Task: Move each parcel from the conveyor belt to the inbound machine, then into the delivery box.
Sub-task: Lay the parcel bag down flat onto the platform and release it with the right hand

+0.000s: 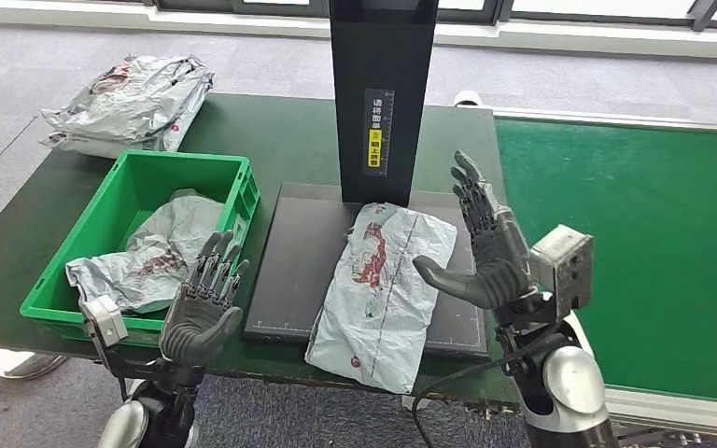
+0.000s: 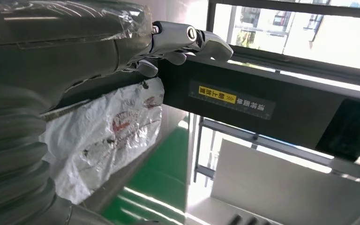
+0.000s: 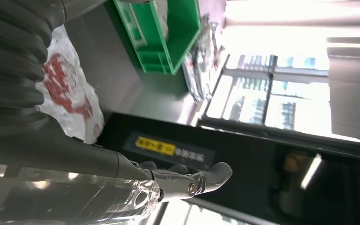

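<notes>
- The parcel (image 1: 385, 285) lies on the dark scanner plate (image 1: 285, 261) of the inbound machine, below its black post (image 1: 376, 93). Its near end hangs over the plate's front edge and past the tabletop (image 1: 289, 131) rim.
- Both hands hold nothing. The right hand (image 1: 481, 247) is spread, palm toward the parcel, just beside its right edge. The left hand (image 1: 203, 303) is spread too, between the green box (image 1: 238, 177) and the plate.
- Risk 1: the overhanging end could drag the parcel off the front if a hand nudges it forward; the slack bag gives little to push against.
- Risk 2: the bag looks thin and slippery, so a 1-sided squeeze may crumple it and let it slide out on the way to the box.
- Risk 3: the box already holds 1 parcel (image 1: 145, 252), and its near wall stands between plate and box. A low carry could catch that rim and spill the load.
- Risk 4: the post stands close behind the right hand's raised fingers (image 1: 467, 182); a wide sweep might strike it.
- 2 more bags (image 1: 131, 98) lie at the far left of the tabletop, well apart from the work.
</notes>
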Controlling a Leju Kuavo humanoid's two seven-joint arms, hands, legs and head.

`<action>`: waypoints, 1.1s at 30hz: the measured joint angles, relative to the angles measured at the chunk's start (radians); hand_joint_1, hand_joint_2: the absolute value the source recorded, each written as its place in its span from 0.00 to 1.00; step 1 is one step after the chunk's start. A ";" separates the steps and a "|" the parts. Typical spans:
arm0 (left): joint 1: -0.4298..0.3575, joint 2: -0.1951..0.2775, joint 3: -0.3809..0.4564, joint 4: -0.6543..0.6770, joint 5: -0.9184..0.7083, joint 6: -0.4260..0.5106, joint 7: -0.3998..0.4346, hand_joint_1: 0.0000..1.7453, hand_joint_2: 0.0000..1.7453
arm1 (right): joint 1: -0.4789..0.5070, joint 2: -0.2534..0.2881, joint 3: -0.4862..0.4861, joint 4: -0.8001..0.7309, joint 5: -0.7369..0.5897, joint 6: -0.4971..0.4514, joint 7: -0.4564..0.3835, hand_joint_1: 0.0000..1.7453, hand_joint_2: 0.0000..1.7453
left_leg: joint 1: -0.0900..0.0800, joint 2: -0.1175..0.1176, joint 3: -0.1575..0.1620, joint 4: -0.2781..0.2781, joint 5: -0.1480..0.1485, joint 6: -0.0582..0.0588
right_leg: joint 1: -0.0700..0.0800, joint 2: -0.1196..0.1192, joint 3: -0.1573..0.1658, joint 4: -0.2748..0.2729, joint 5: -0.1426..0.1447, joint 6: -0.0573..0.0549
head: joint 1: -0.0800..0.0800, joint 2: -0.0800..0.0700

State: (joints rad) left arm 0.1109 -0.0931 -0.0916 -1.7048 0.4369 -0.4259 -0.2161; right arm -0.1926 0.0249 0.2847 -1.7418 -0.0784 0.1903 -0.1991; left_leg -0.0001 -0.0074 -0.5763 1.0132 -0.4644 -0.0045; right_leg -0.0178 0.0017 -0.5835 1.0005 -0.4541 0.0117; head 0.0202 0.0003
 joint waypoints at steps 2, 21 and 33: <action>0.007 -0.001 0.000 -0.011 -0.034 0.008 -0.005 0.00 1.00 | 0.030 -0.005 -0.010 -0.066 0.020 -0.003 -0.004 0.00 1.00 | 0.000 0.000 0.000 0.000 0.000 0.000 | 0.000 0.000 0.000 0.000 0.000 0.000 | 0.000 0.000; -0.110 0.034 -0.213 0.013 -1.012 0.078 0.123 0.00 1.00 | 0.279 -0.012 -0.129 -0.212 0.079 -0.051 -0.022 0.00 1.00 | 0.000 0.000 0.000 0.000 0.000 0.000 | 0.000 0.000 0.000 -0.001 0.001 0.000 | 0.000 0.000; -0.335 0.078 -0.420 0.316 -1.169 0.016 0.108 0.00 1.00 | 0.272 0.006 -0.133 -0.172 0.047 0.043 0.010 0.00 1.00 | 0.000 0.001 0.001 0.000 0.002 0.000 | 0.000 0.001 0.000 0.000 0.002 0.000 | 0.000 0.000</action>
State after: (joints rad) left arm -0.2239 -0.0149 -0.5116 -1.3886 -0.7325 -0.4097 -0.1079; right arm 0.0798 0.0311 0.1514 -1.9137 -0.0315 0.2336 -0.1890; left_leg -0.0002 -0.0069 -0.5757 1.0133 -0.4625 -0.0049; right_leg -0.0179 0.0024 -0.5831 1.0006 -0.4519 0.0120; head 0.0202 0.0002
